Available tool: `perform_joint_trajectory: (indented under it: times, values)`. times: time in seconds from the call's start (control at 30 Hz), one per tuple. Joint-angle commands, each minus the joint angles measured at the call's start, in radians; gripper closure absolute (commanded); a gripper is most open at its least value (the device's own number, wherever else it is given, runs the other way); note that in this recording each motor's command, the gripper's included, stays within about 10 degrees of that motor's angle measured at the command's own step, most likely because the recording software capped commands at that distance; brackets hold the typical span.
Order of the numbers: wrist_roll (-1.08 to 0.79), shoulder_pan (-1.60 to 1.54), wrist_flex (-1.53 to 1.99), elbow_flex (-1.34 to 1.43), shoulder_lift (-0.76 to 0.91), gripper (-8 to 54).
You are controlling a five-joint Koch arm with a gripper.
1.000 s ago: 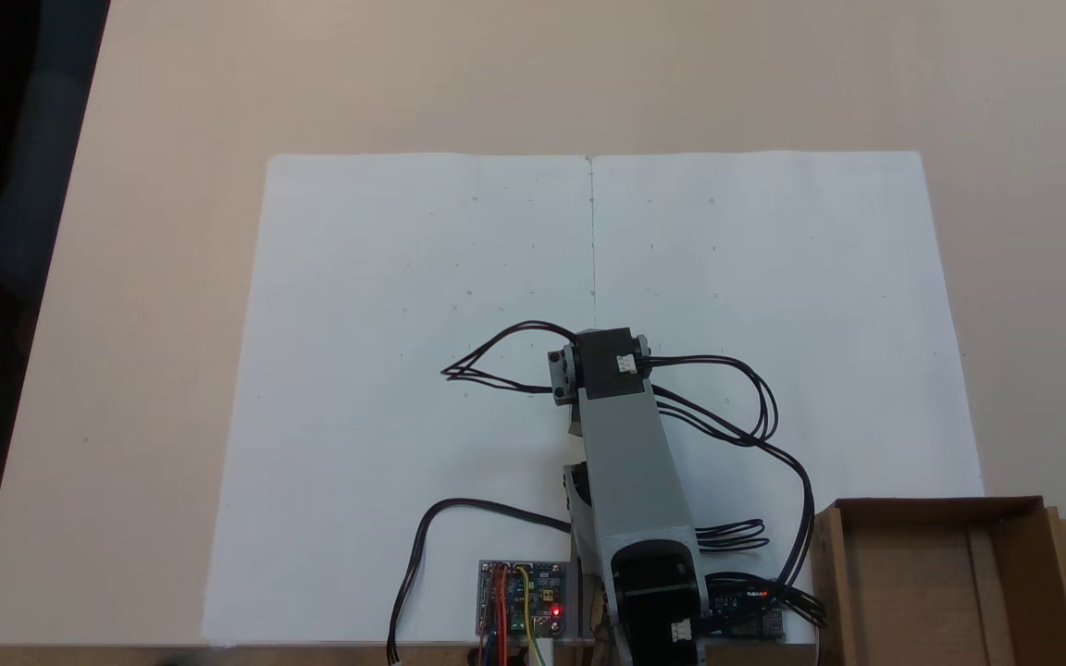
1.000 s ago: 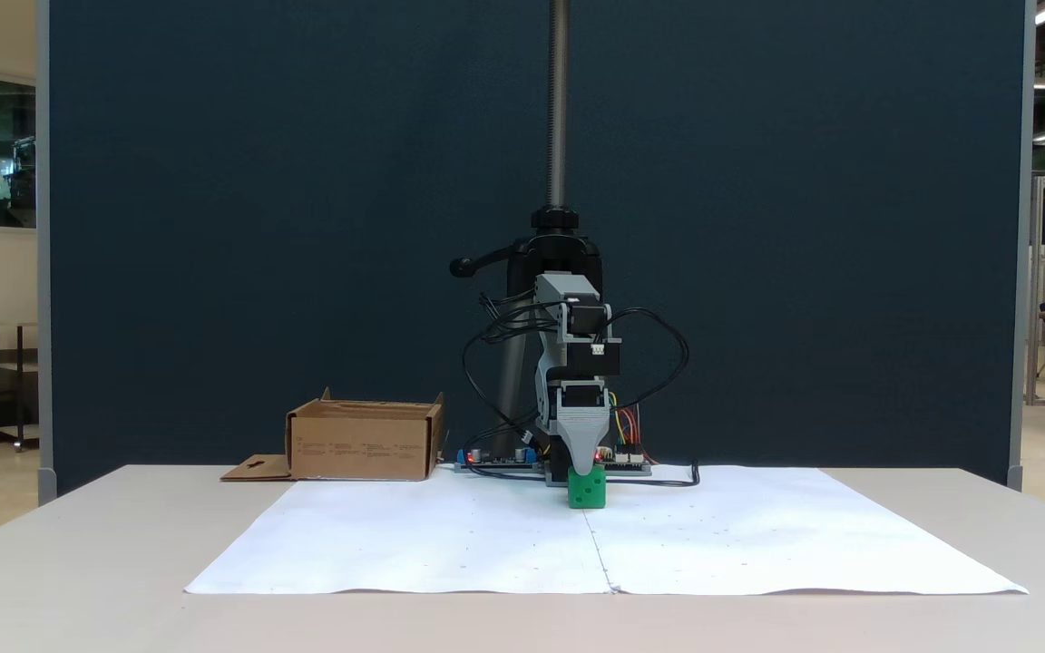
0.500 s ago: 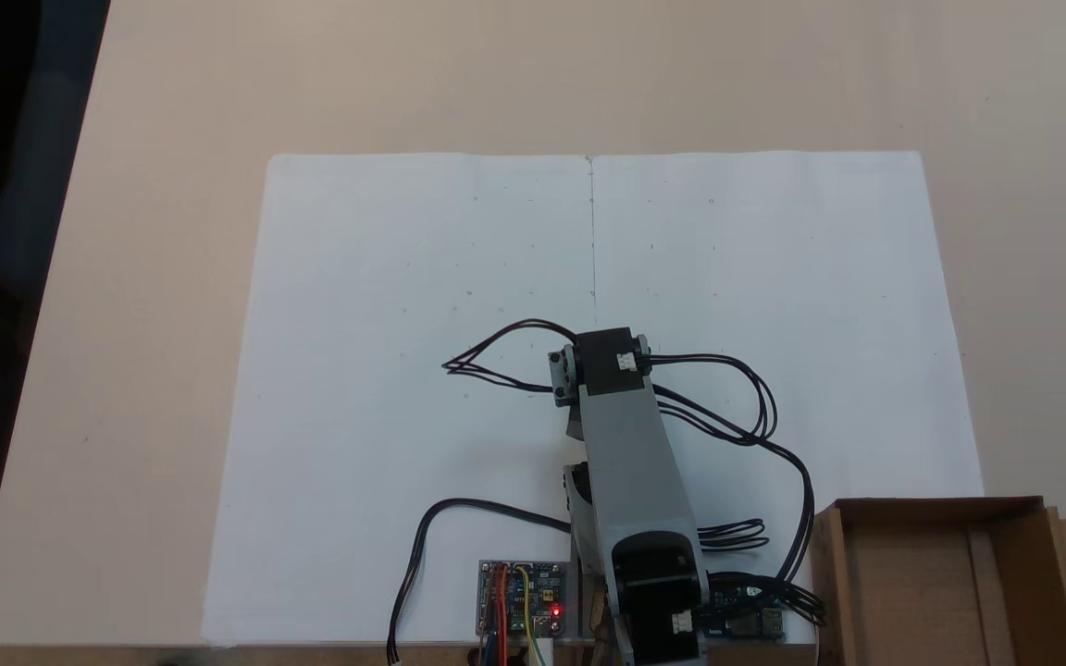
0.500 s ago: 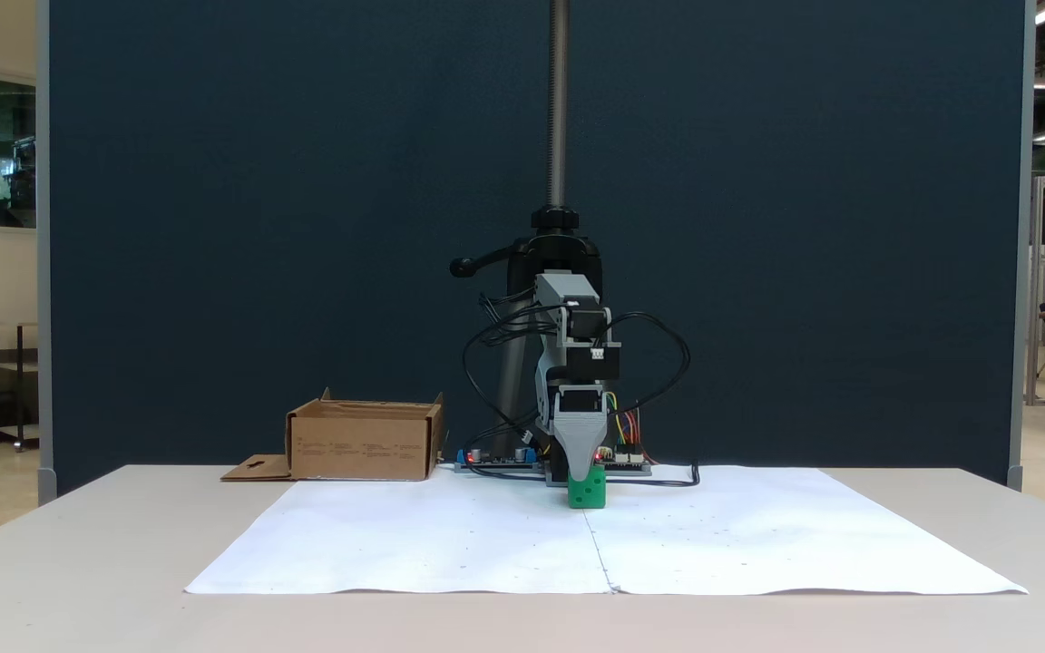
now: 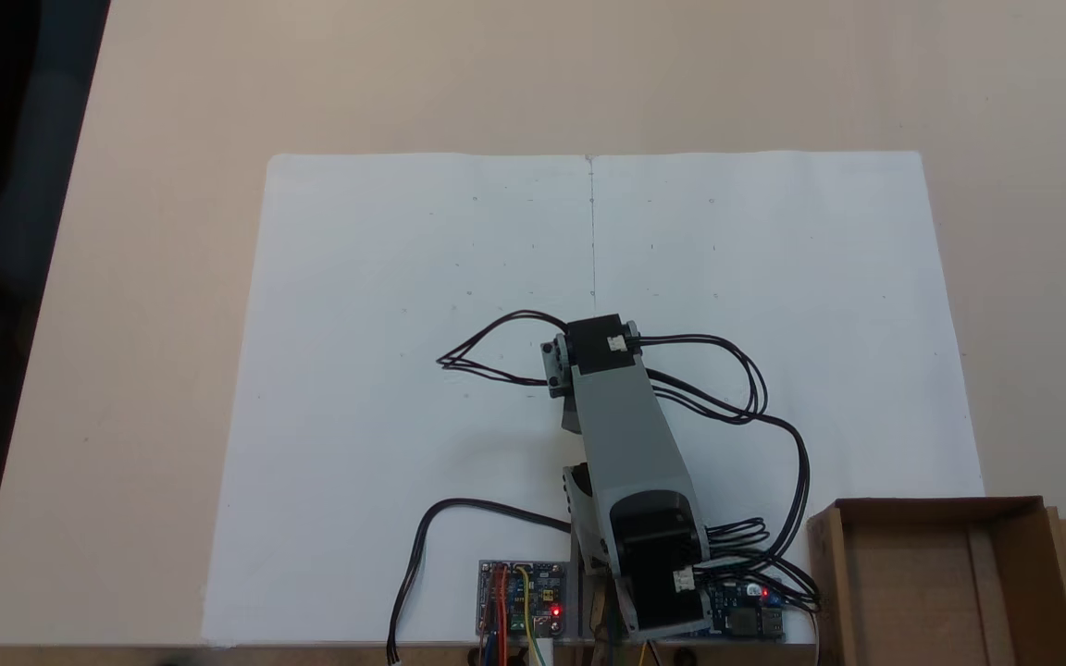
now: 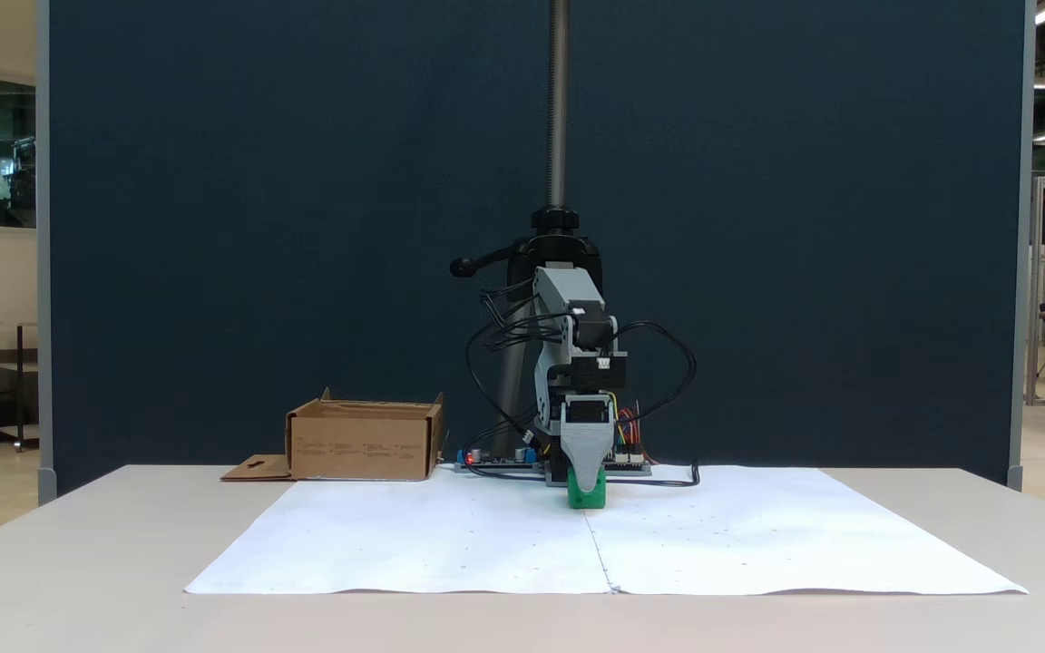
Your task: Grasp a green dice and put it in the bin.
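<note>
- The gripper (image 6: 587, 485) is low over the green dice (image 6: 587, 497), its grey front jaw overlapping the cube's upper face — only that one jaw shows in a fixed view, so whether it is parted or pinching cannot be told.
- The dice rests on the white paper sheet (image 6: 450, 544), right by the centre seam, a little in front of the arm's base.
- From above, the arm (image 5: 630, 444) hides both the dice and the jaw tips.
- The bin (image 6: 364, 442) sits at the sheet's back corner beside the base — well apart from the dice; from above, the bin (image 5: 1014, 573) shows a bare floor.
- Black cables (image 5: 755, 388) loop off the arm.
</note>
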Motion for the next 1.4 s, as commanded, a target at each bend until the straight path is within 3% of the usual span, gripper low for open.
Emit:
perform_joint_trajectory:
  times: [0.0, 1.37]
  values:
    - [0.055, -0.018, -0.04, -0.018, 0.011, 3.3]
    - [0.025, 0.025, -0.144, 0.081, -0.012, 4.1]
